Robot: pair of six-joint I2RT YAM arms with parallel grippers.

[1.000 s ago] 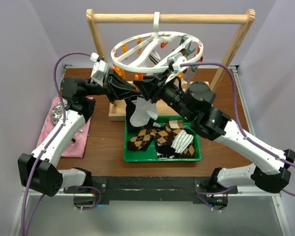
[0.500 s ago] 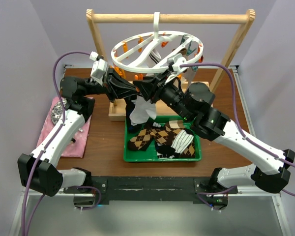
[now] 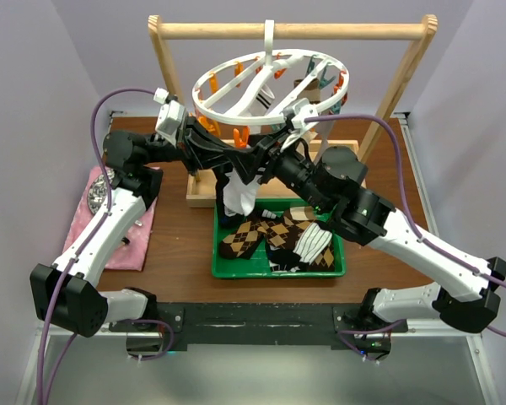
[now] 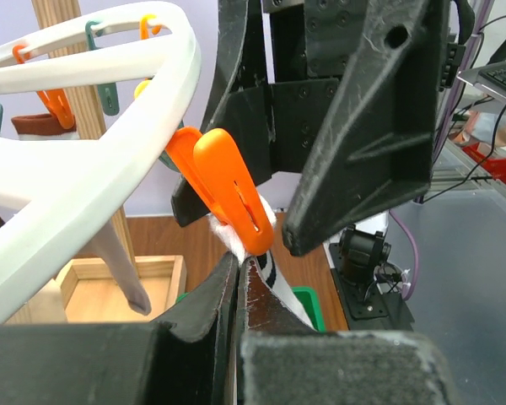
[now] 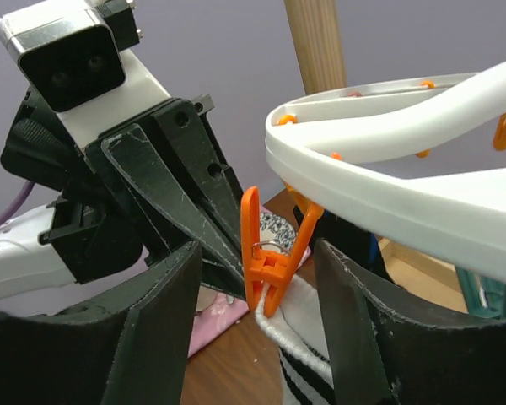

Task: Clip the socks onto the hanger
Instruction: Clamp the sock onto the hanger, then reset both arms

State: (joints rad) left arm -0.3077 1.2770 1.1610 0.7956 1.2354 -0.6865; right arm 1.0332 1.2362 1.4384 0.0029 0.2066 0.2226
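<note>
left gripper (image 4: pixel 240 266) pinched shut on striped sock (image 4: pixel 278 291) cuff at orange peg (image 4: pixel 228 190) under hanger (image 5: pixel 388 194) rim; right gripper (image 5: pixel 257 270) jaws apart, straddling that peg; other socks (image 3: pixel 253 236) lie in green tray (image 3: pixel 216 253)

Right gripper (image 5: pixel 257 247) fingers spread, flanking an orange peg (image 5: pixel 266 261) hung from the white hanger (image 5: pixel 388 194); peg's lower tip at the striped sock (image 5: pixel 308 337) edge; left gripper (image 5: pixel 228 270) close opposite; wooden post (image 5: pixel 316 42) behind.

Left arm (image 3: pixel 110 221), right arm (image 3: pixel 422 246): white links, black joints, black bases. Purple cables (image 3: pixel 100 110) off wrists. Fingers (image 5: pixel 143 337) black, wedge-shaped, scuffed. White camera block (image 5: pixel 80 52).
</note>
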